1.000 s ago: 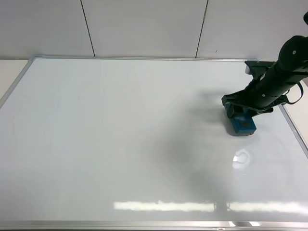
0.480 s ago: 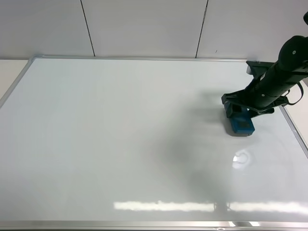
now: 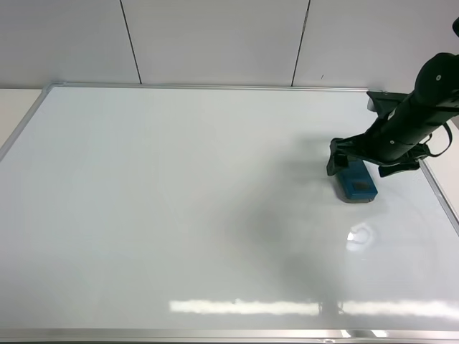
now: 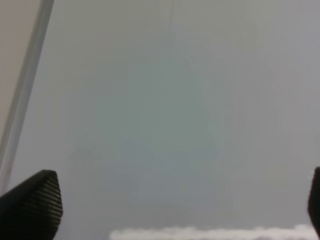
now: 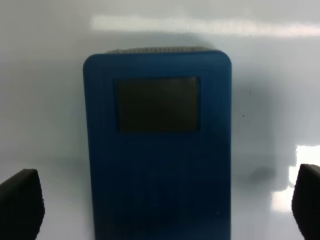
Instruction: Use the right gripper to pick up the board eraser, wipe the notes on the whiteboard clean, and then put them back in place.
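Observation:
The teal-blue board eraser (image 3: 356,183) lies flat on the whiteboard (image 3: 179,201) near its right edge. My right gripper (image 3: 366,166) stands over the eraser's far end, open, with one finger on each side and not gripping it. The right wrist view shows the eraser (image 5: 157,150) with one dark square patch between the spread fingertips (image 5: 17,202), and the right gripper (image 5: 162,200) is wide open. No marker notes show anywhere on the board. The left gripper (image 4: 170,210) is open over bare board and is out of the high view.
The board's silver frame (image 3: 437,193) runs just right of the eraser, and shows in the left wrist view (image 4: 25,90). A tiled wall (image 3: 215,39) stands behind the board. A light glare spot (image 3: 358,234) sits in front of the eraser.
My right gripper has opened, its fingers spreading apart off the eraser. The eraser has shifted slightly to the left and now rests on the board on its own.

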